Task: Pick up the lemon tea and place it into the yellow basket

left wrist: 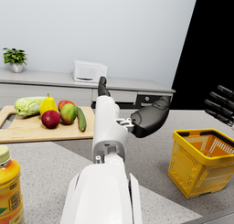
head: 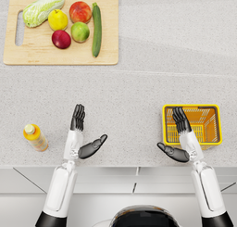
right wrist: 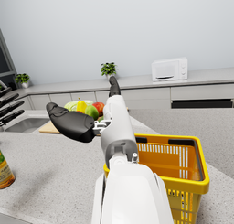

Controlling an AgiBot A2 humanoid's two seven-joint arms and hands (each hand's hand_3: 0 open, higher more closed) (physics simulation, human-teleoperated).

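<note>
Tea point(head: 35, 137) stood upright near the counter's point(head: 152, 59) front edge, toward its left end, well apart from both my hands and untouched. Cap on, orange-yellow bottle; also visible in left wrist view point(left wrist: 9, 186).

Left hand point(head: 81, 135) hovered over the counter just right of the tea, spread wide, fingers pointing away from me, thumb out to the right, holding nothing. Right hand point(head: 179, 138) was the same: wide, empty, thumb out to the left, fingertips over the far-left corner of the basket point(head: 214, 111); couldn't tell if they touched its rim.

Basket sat upright near the front edge, toward the right end, nothing inside it in right wrist view point(right wrist: 192, 166).

Board point(head: 46, 57) lay at the counter's back-left corner, carrying cabbage point(head: 42, 8), pear point(head: 58, 20), peach point(head: 80, 11), green apple point(head: 80, 32), plum point(head: 61, 39) and cucumber point(head: 96, 29), all clustered together.

Microwave point(left wrist: 89, 72) and plant point(left wrist: 15, 58) sat on the far cabinet behind.
</note>
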